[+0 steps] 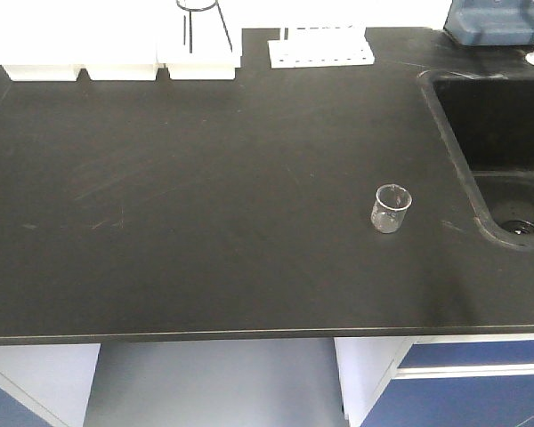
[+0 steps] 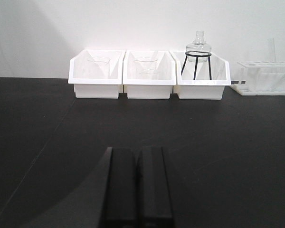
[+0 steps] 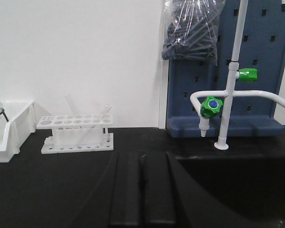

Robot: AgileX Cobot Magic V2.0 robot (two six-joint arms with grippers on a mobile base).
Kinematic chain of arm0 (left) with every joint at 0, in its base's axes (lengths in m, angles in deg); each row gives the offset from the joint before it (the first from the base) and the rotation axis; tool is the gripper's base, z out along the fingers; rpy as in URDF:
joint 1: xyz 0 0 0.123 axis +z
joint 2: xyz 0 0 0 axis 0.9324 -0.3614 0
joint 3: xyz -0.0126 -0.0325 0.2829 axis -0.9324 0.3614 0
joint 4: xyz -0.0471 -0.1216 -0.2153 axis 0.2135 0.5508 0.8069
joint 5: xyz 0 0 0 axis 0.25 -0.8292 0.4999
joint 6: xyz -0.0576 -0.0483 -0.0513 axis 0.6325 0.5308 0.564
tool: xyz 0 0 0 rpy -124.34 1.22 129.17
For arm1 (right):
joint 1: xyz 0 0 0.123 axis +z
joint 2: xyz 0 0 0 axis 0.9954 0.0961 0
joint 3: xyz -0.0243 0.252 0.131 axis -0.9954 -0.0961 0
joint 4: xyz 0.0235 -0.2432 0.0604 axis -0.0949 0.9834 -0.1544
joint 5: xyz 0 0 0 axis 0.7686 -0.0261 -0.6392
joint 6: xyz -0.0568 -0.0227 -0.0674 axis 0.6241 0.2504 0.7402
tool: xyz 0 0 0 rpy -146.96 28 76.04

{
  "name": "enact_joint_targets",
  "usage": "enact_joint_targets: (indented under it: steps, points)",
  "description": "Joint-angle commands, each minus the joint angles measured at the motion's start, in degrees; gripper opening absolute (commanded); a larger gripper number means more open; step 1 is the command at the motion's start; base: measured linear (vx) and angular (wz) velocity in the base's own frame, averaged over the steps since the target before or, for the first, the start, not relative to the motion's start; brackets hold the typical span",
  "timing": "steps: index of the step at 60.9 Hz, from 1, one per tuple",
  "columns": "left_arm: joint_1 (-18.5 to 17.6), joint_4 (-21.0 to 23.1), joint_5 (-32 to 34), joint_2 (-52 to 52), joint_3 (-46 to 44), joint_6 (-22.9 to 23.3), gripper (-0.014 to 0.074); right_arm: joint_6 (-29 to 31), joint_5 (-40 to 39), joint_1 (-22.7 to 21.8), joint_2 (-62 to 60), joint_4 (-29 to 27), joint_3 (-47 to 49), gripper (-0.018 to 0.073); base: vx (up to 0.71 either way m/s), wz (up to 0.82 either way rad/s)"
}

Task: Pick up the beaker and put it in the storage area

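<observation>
The small clear glass beaker [image 1: 392,210] stands upright on the matte black surface [image 1: 205,222], near the black sink [image 1: 498,124], which the frame cuts off. Its markings are illegible. The left end effector [image 2: 137,156] and right end effector [image 3: 141,161] are pinched together, empty, bases cropped.

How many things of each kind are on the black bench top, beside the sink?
White plastic bins: 3
White test-tube rack: 1
Small clear glass beaker: 1
Clear glass flask on black wire tripod: 1
Total: 6, faint glassware in bins and rack uncounted
</observation>
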Motion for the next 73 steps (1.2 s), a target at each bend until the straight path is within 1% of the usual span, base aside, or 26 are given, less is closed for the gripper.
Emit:
enact_joint_targets:
  steps: [1,7,11,14,18,23,25,26,29,40,49,57,73]
  points:
    - [-0.4,0.3,4.6,1.0,1.3,0.3,-0.0008,0.0,-5.6,-0.2,0.5,0.5,2.1,0.0014,0.00,0.00]
    - [-0.4,0.3,4.6,1.0,1.3,0.3,-0.0008,0.0,-5.6,-0.2,0.5,0.5,2.1,0.0078,0.00,0.00]
    - [-0.4,0.3,4.6,1.0,1.3,0.3,-0.0008,0.0,-5.6,-0.2,0.5,0.5,2.1,0.0156,0.00,0.00]
    - [-0.4,0.3,4.6,1.0,1.3,0.3,-0.0008,0.0,-5.6,-0.2,0.5,0.5,2.1,0.0230,0.00,0.00]
    - [-0.4,0.3,4.6,1.0,1.3,0.3,-0.0008,0.0,-5.6,-0.2,0.5,0.5,2.1,0.0348,0.00,0.00]
    - [-0.4,0.3,4.6,1.0,1.3,0.3,-0.0008,-0.1,-5.6,-0.2,0.5,0.5,2.1,0.0531,0.00,0.00]
    - [-0.4,0.3,4.6,1.0,1.3,0.3,-0.0008,-0.1,-5.7,-0.2,0.5,0.5,2.1,0.0619,0.00,0.00]
    - [-0.4,0.3,4.6,1.0,1.3,0.3,-0.0008,-0.1,-5.7,-0.2,0.5,0.5,2.1,0.0634,0.00,0.00]
    - [-0.4,0.3,4.6,1.0,1.3,0.3,-0.0008,-0.1,-5.9,-0.2,0.5,0.5,2.1,0.0734,0.00,0.00]
    - [-0.4,0.3,4.6,1.0,1.3,0.3,-0.0008,-0.2,-6.3,-0.2,0.5,0.4,2.1,0.0723,0.00,0.00]
    - [-0.4,0.3,4.6,1.0,1.3,0.3,-0.0008,-1.1,-6.8,-0.2,0.6,-2.6,1.6,0.0686,0.00,0.00]
    - [-0.4,0.3,4.6,1.0,1.3,0.3,-0.0008,-1.1,-15.1,-0.2,2.3,-2.3,-3.7,0.0637,0.00,0.00]
    - [-0.4,0.3,4.6,1.0,1.3,0.3,-0.0008,-2.1,-30.8,-0.2,8.2,-2.3,-22.7,0.0539,0.00,0.00]
